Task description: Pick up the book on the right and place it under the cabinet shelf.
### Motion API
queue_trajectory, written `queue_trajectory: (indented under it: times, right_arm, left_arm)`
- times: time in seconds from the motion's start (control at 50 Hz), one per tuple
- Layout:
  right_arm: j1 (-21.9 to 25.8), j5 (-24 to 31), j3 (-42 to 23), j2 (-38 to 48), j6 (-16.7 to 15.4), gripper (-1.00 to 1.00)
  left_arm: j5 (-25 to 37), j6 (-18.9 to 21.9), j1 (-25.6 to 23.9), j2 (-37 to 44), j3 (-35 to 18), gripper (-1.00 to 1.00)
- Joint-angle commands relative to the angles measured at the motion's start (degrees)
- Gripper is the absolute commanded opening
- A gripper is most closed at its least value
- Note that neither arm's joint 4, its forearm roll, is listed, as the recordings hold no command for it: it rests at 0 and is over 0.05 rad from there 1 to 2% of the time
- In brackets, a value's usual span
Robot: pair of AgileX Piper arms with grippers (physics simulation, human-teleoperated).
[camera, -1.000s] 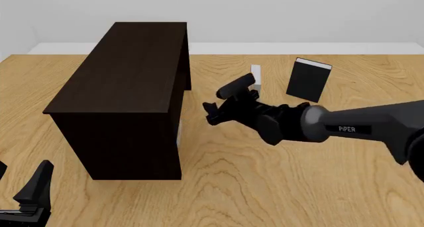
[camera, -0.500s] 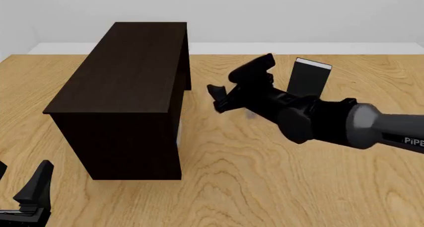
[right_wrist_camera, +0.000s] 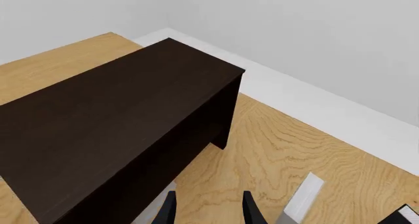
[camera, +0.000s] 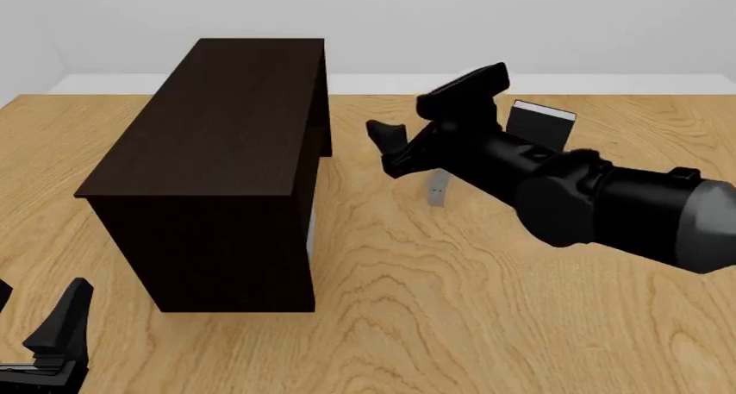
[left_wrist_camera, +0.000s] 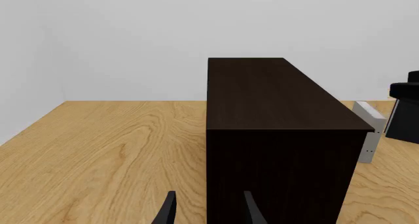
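The book (camera: 436,190) is light grey with two dark dots on its spine. It stands upright on the table, right of the cabinet shelf (camera: 219,127), and my right arm hides its upper part. The book (left_wrist_camera: 367,128) also shows past the dark cabinet shelf (left_wrist_camera: 275,136) in the left wrist view. In the right wrist view the book (right_wrist_camera: 301,200) appears to the right of the cabinet shelf (right_wrist_camera: 111,116). My right gripper (camera: 397,118) hangs open and empty above the table between the two, and its fingertips (right_wrist_camera: 167,209) hold nothing. At the near left corner, my left gripper (camera: 34,306) rests open.
A black-covered book (camera: 540,128) stands upright at the back right, partly behind my right arm. A pale sliver of another grey book (camera: 310,230) shows at the cabinet's lower right edge, and again in the right wrist view (right_wrist_camera: 154,211). A white wall bounds the table's far side.
My right arm has risen and swung back and to the right, away from the cabinet's side, uncovering the lower part of the grey book. The left arm has not moved.
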Motion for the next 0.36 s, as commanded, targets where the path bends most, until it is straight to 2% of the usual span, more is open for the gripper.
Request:
queue_trajectory:
  times: [0.02, 0.36]
  right_arm:
    - [0.2, 1.5, 0.4, -4.0, 0.1, 1.0]
    - [-1.4, 2.9, 2.9, -11.0, 0.4, 1.0]
  left_arm:
    - [0.0, 0.0, 0.0, 0.0, 0.0, 1.0]
    - [0.0, 0.0, 0.0, 0.0, 0.0, 1.0]
